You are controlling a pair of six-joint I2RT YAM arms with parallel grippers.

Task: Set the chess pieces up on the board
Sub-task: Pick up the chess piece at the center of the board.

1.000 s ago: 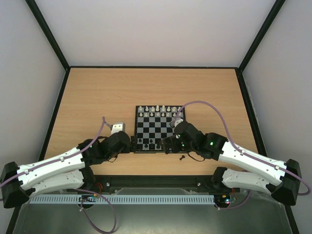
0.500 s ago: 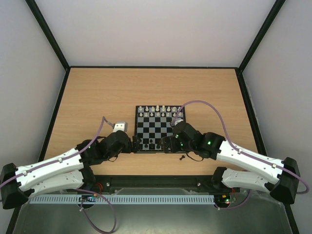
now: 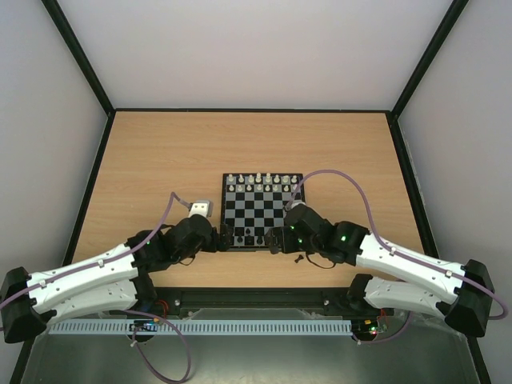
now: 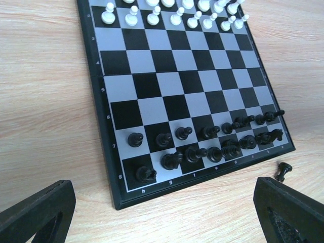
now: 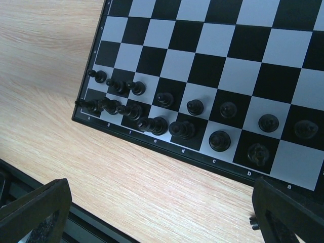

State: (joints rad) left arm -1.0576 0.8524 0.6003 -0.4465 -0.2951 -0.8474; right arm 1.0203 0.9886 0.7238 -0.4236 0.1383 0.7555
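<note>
The board (image 3: 262, 210) lies mid-table, white pieces (image 3: 262, 182) in its two far rows and black pieces (image 3: 254, 234) in its two near rows. In the left wrist view the board (image 4: 167, 81) shows the black rows (image 4: 202, 144) and white pawns (image 4: 172, 17). One loose black piece (image 3: 298, 258) lies on the table off the board's near right corner (image 4: 283, 171) (image 5: 251, 221). My left gripper (image 3: 226, 238) (image 4: 162, 223) is open and empty at the near left corner. My right gripper (image 3: 276, 238) (image 5: 162, 217) is open and empty over the near edge. The corner square by "a" (image 5: 298, 164) is bare.
A black rail (image 5: 45, 202) runs along the table's near edge just behind the grippers. Black frame posts border the wooden table (image 3: 160, 160) on both sides. Purple cables (image 3: 352, 186) loop above each arm, the right one over the board's far right corner.
My right gripper has shifted slightly right and nearer over the board's near edge. My left gripper has shifted slightly right along the near edge. The pieces have not moved.
</note>
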